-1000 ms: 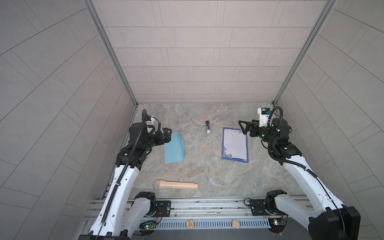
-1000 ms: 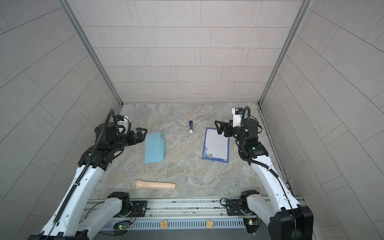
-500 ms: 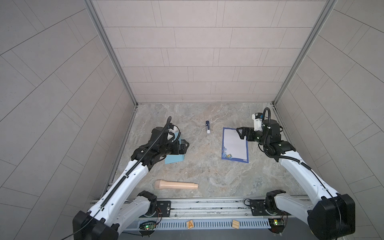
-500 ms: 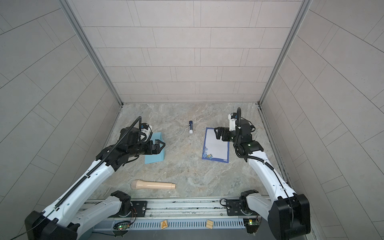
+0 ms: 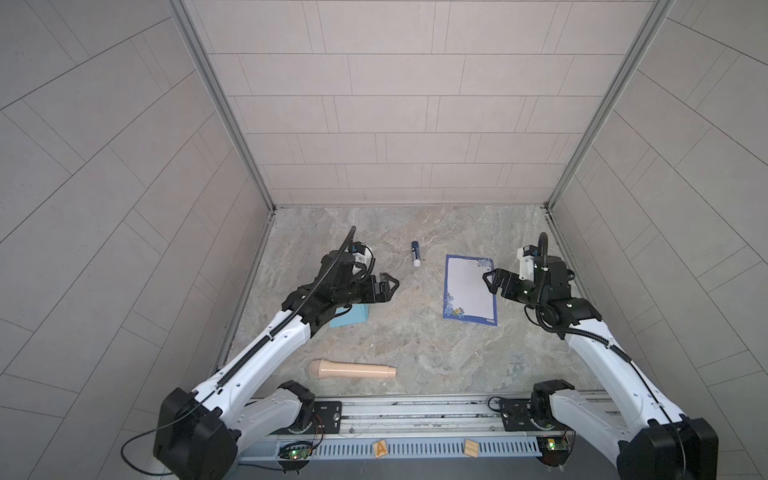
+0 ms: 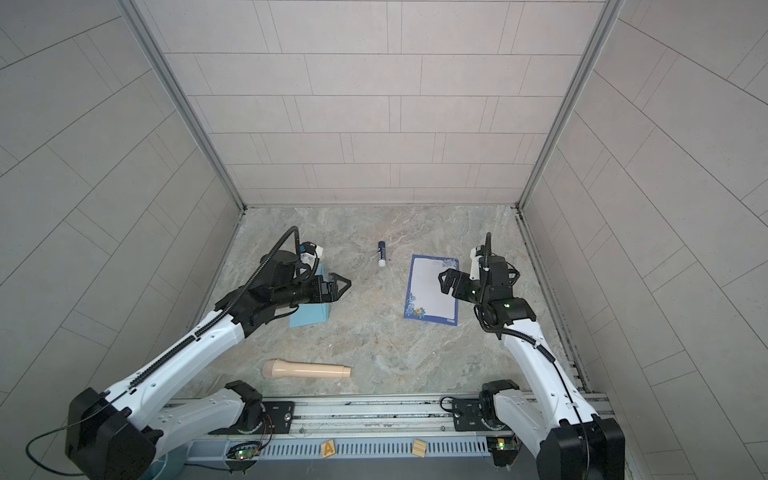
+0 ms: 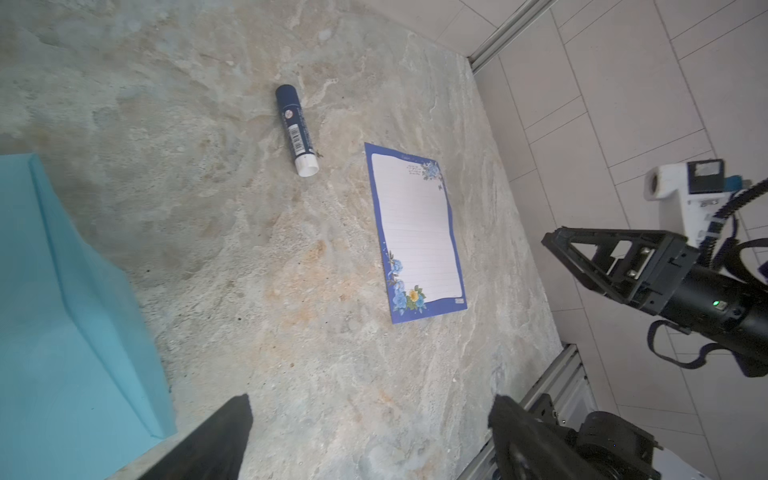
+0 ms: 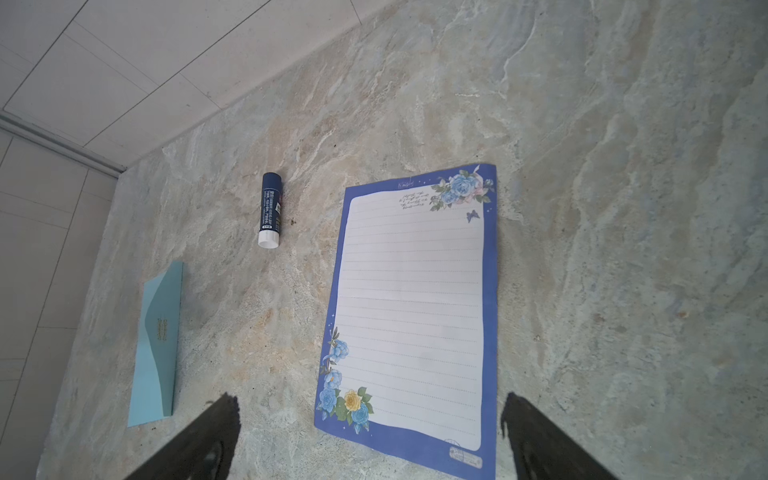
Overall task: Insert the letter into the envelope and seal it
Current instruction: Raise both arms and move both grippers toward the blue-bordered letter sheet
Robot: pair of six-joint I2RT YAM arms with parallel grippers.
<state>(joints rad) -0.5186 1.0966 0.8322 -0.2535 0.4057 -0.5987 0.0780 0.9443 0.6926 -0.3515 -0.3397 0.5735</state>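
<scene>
Checking the left side first: the light blue long paper envelope point(image 5: 353, 318) lies flat on the marbled stone table point(image 5: 415, 340) by the left wall. In both top views the left arm covers most of it. Only the right wrist view shows the envelope point(image 8: 158, 345) whole, with its curved flap standing open and a small gold mark, too small to read.

The left gripper point(image 5: 392, 284) hangs above the table just right of the envelope, jaws wide apart and empty.

A dark blue glue stick with a white end point(image 5: 416, 253) lies farther back, between envelope and letter and apart from both. The left wrist view shows a barcode on the stick point(image 7: 296, 129); the right wrist view shows fine print that is illegible.

The white ruled letter with dark blue border and floral corners point(image 5: 469, 291) lies flat right of centre, its yellow flower in the near left corner. The right wrist view shows script in the far right corner and a stamp-like mark near right, both unreadable.

The right gripper point(image 5: 488, 278) hangs over the letter's right part, jaws spread, holding nothing.

A beige handle-shaped cylinder point(image 5: 352, 370) lies near the front, seen in the top views only. A wooden block on the front rail reads "A" point(image 5: 379, 449).
</scene>
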